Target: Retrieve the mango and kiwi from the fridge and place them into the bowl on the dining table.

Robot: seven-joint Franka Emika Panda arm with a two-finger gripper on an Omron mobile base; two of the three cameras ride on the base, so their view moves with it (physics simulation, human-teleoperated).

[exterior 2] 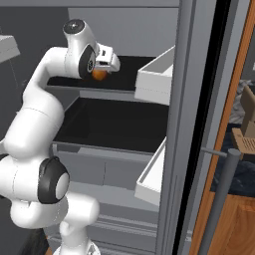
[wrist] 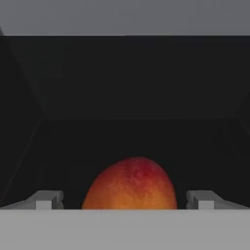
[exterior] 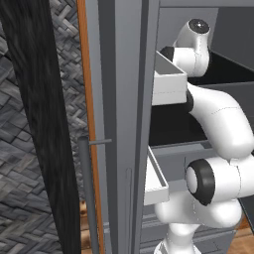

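The big grey fridge (exterior 2: 199, 99) stands with its doors open, white door shelves (exterior: 166, 82) on the sides and dark inside. The white robot arm's gripper (exterior 2: 105, 63) reaches onto a dark shelf, jaws spread wide. The round orange-red mango (wrist: 131, 186) sits between the two fingers (wrist: 46, 199), not pinched.

White arm rises from the base, bends at the elbow and reaches far forward at upper level. Wrist level, hand pointing away. Gripper (wrist: 125, 200) jaws spread wide, fingertips (wrist: 46, 199) well apart.
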